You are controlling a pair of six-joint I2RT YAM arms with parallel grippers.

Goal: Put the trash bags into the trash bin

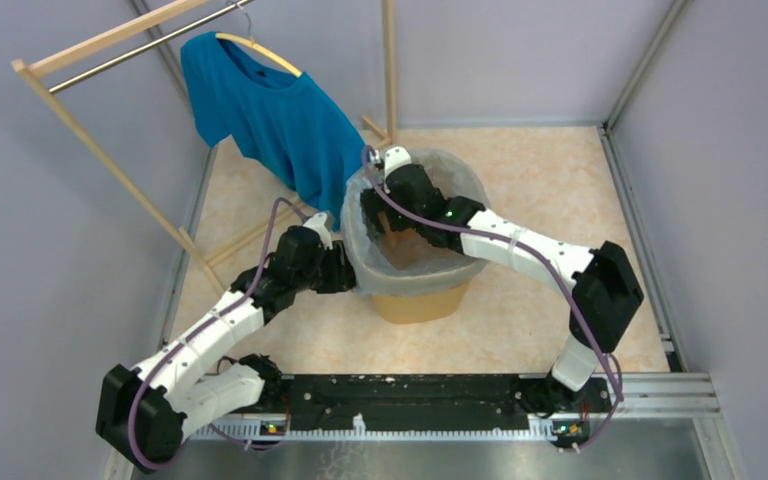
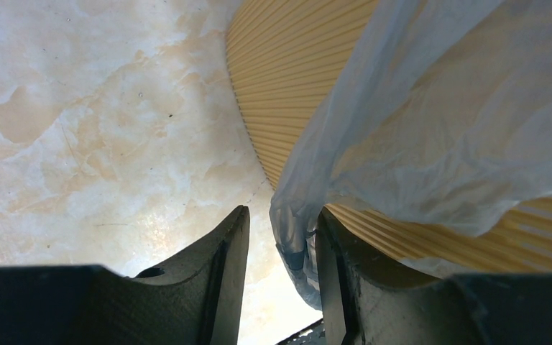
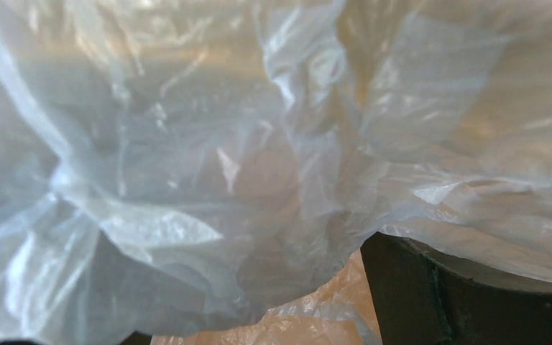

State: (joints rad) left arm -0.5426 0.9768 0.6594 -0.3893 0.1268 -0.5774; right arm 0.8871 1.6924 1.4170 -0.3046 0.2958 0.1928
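Observation:
The yellow trash bin [image 1: 422,303] stands in the middle of the floor. The pale translucent trash bag [image 1: 428,273] lines it and is folded out over the rim. My left gripper [image 1: 348,276] sits low against the bin's left side. In the left wrist view it [image 2: 283,212] is open, and a hanging fold of the bag [image 2: 298,230] lies against the right finger [image 2: 334,273], with a gap to the left finger. The ribbed bin wall [image 2: 287,72] shows above. My right gripper [image 1: 378,208] reaches down inside the bin at its left rim. It [image 3: 259,287] is open, with crumpled film [image 3: 208,158] draped over it.
A teal T-shirt [image 1: 275,115] hangs on a wooden rack [image 1: 110,170] at the back left, close to the bin's rim. Grey walls close the cell on three sides. The marbled floor [image 1: 550,180] stretches to the right of the bin.

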